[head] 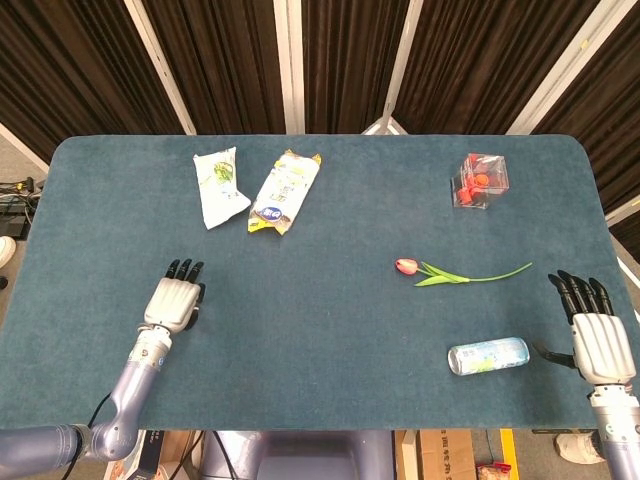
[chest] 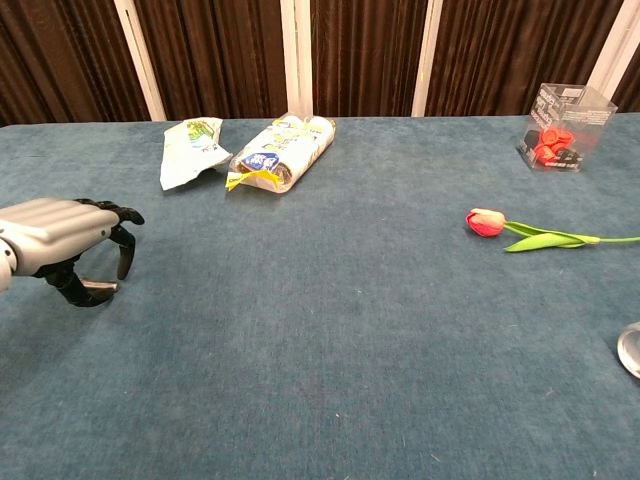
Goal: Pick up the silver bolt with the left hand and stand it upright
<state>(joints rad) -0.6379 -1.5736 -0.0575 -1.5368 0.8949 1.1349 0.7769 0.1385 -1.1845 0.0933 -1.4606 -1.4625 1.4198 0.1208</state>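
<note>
The left hand [chest: 62,232] is low over the blue table [head: 330,330], far to the left of the red tulip [head: 440,272]. Its fingers [chest: 124,250] curl down toward the cloth. From the chest view, a small silver bolt [chest: 98,286] peeks out under the hand. Only one end of it shows. The rest is hidden behind the dark thumb. The bolt lies flat on the cloth, and its long side runs left to right. The thumb seems to touch it, but I cannot tell if the hand really holds it. From the head view the bolt is fully hidden under the hand [head: 173,300].

Up and to the left of the tulip lie two snack bags. The white bag [head: 219,186] is on the left and the yellow bag [head: 285,190] is just beside it.

The tulip lies flat, with its red head pointing left and its green stem pointing right. Up and to the right of it sits a clear box [head: 479,180] with red things inside. They are too small to make out. Below the tulip lies a drink can [head: 487,356] on its side. The chest view shows just one round end of it at the picture edge.

The right hand [head: 597,335] hovers above the cloth to the right of the tulip, near the table edge. Its fingers are straight and spread, and it holds nothing.
</note>
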